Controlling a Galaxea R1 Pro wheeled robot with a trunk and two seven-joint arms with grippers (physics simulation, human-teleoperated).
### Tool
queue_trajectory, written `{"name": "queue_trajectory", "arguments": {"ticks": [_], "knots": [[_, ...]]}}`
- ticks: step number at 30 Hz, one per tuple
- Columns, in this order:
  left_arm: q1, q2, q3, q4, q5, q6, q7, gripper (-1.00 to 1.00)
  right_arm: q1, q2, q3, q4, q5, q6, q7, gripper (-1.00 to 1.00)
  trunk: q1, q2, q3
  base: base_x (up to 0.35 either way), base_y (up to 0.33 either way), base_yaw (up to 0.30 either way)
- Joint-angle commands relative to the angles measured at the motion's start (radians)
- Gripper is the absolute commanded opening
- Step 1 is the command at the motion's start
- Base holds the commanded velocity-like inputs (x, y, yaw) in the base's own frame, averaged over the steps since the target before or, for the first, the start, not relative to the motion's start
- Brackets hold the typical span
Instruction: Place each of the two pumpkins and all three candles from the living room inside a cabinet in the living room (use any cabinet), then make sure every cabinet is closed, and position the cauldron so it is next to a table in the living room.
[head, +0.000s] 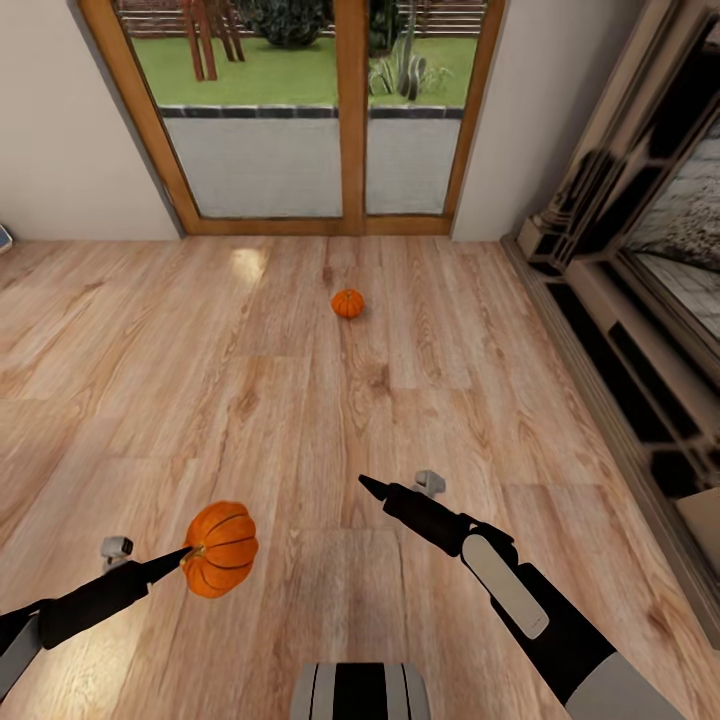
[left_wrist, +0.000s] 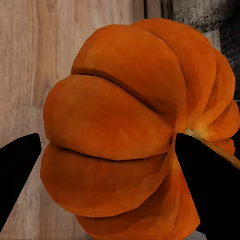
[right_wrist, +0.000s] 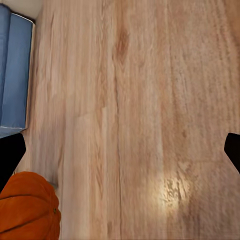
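Step in hand, as judged: collection of pumpkins, first one secured, none yet stowed. Item 1, nearest: left gripper (head: 190, 552), matte black tapered fingers, pinching the held pumpkin (head: 220, 549) clear of the floor at the lower left of the head view; in the left wrist view the dark fingertips (left_wrist: 210, 190) bracket the fruit on both sides, against its skin. Held pumpkin: matte orange, deeply ribbed lobes, squat and rounded, tan woody stem beside one finger. Item 2: right gripper (head: 400, 489), black fingers on a grey-panelled forearm, carrying nothing, hovering over bare boards; jaws spread wide in its wrist view, with plank between them. Item 3: wooden floor (head: 300, 400), pale oak-look planks with visible grain and knots, a soft sheen patch. Item 4, mid-distance: second pumpkin (head: 347, 303), same orange ribbed form, resting alone on the floor well ahead of both arms. Item 5, right flank: ornate grey-beige fireplace surround (head: 620, 330), moulded with dark recessed panels. Item 6, farthest: wood-framed glass doors (head: 350, 120), lawn beyond. Next move, as judged: advance the base toward the second pumpkin, lower the free right gripper over it and close across the ribs.
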Motion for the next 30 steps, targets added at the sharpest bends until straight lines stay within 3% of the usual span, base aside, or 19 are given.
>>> {"name": "queue_trajectory", "arguments": {"ticks": [1,25,30], "knots": [[0.0,0.0,0.0,0.0,0.002,0.009,-0.001,-1.0,-0.001,-0.001,0.001,0.0,-0.005,0.002,0.001,1.0,-0.001,0.0,0.003,0.0,0.0,0.0],[0.0,-0.002,-0.004,0.0,0.002,0.009,0.0,-1.0,-0.001,-0.002,0.001,0.0,-0.005,0.001,0.001,1.0,-0.011,0.006,0.096,0.0,0.0,0.0],[-0.001,0.001,-0.001,0.001,0.002,0.009,-0.001,-1.0,-0.001,-0.002,0.001,0.0,-0.005,0.0,0.001,1.0,-0.011,0.006,0.096,0.0,0.0,0.0]]}}
